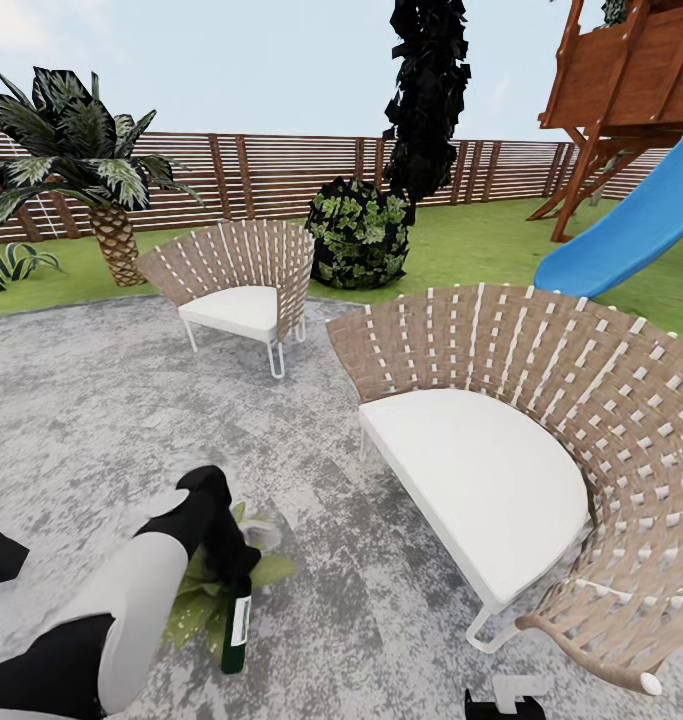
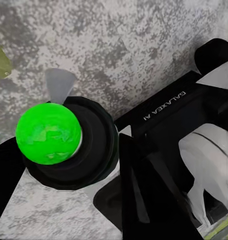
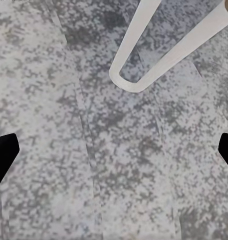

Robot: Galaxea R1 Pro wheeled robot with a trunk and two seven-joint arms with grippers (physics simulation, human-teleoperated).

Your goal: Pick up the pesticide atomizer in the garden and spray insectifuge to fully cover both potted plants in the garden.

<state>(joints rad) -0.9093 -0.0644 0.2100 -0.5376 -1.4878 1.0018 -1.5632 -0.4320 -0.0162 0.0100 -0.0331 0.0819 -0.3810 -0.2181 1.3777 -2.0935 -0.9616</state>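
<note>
My left gripper (image 1: 229, 562) is shut on the pesticide atomizer (image 1: 236, 625), a slim dark-green bottle with a white label that hangs low over the grey patio. In the left wrist view the atomizer's spray head (image 2: 68, 145) shows end-on, with its bright green dot and a whitish nozzle. A potted plant (image 1: 196, 600) with broad green leaves sits directly beneath and behind the bottle, partly hidden by my left arm. My right gripper (image 3: 114, 152) is open over bare patio stone, its black fingertips (image 3: 3, 157) far apart.
A large woven chair (image 1: 501, 440) with a white cushion stands close on the right; its white leg loop (image 3: 144, 65) lies near my right gripper. A second chair (image 1: 236, 285), a palm (image 1: 96, 170), a bush (image 1: 359, 232), the fence (image 1: 261, 175) and a blue slide (image 1: 631, 230) lie farther off.
</note>
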